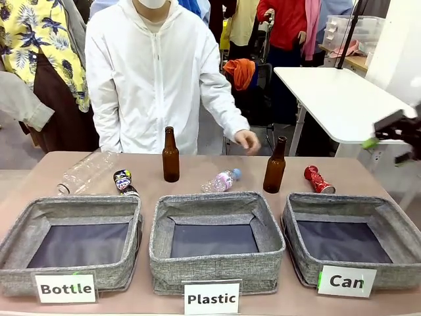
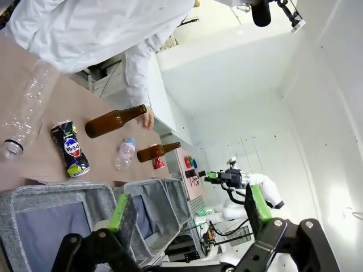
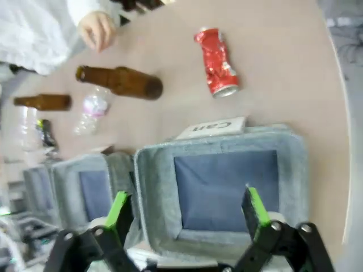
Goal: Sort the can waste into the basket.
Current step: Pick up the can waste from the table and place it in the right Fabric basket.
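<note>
A crushed red can (image 1: 318,179) (image 3: 218,62) lies on the table just behind the grey "Can" basket (image 1: 395,220) (image 3: 295,170), whose dark floor holds nothing. Far to the left, a black can (image 1: 123,182) (image 2: 71,148) lies behind the "Bottle" bin. My right gripper (image 3: 187,208) hovers open above the Can basket, with nothing between its fingers. In the front view it (image 1: 376,137) shows at the right edge, above the table. My left gripper (image 2: 190,208) is open and holds nothing, high up to the left of the bins.
Two brown glass bottles (image 1: 171,155) (image 1: 275,166) stand upright mid-table. Two clear plastic bottles (image 1: 85,172) (image 1: 222,181) lie on the table. The "Bottle" bin (image 1: 20,230) and "Plastic" bin (image 1: 217,204) sit in front. A person's hand (image 1: 248,140) rests at the far edge.
</note>
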`<state>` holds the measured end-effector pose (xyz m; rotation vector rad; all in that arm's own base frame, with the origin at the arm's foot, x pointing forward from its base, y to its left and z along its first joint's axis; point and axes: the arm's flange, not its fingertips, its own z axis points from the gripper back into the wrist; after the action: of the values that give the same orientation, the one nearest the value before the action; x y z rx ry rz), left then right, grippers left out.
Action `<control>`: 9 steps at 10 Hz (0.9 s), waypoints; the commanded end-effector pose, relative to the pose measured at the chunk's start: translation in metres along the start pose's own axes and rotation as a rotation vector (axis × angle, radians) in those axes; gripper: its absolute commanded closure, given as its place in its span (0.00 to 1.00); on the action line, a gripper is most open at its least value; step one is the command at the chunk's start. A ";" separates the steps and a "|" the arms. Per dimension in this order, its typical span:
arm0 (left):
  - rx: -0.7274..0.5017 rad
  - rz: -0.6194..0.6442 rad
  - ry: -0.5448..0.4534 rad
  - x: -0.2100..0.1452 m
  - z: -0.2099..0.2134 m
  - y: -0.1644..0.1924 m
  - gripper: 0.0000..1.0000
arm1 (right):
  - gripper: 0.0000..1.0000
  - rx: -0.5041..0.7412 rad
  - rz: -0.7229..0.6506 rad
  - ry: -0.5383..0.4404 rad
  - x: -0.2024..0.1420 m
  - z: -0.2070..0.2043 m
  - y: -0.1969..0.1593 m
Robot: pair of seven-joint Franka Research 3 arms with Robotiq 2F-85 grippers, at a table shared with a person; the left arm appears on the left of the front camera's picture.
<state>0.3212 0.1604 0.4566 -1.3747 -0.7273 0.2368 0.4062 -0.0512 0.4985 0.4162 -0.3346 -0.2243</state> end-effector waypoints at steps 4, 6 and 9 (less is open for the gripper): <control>-0.008 -0.022 0.004 -0.001 0.002 -0.001 0.00 | 0.00 0.020 -0.024 0.091 0.032 0.008 -0.023; -0.008 -0.022 0.004 -0.001 0.002 -0.001 0.00 | 0.00 0.124 -0.113 0.038 -0.008 0.050 -0.092; -0.008 -0.022 0.004 -0.001 0.002 -0.001 0.00 | 0.00 0.321 -0.159 -0.018 -0.077 0.083 -0.171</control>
<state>0.3208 0.1612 0.4574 -1.3726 -0.7306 0.2368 0.2916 -0.2067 0.4841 0.6947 -0.3311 -0.3549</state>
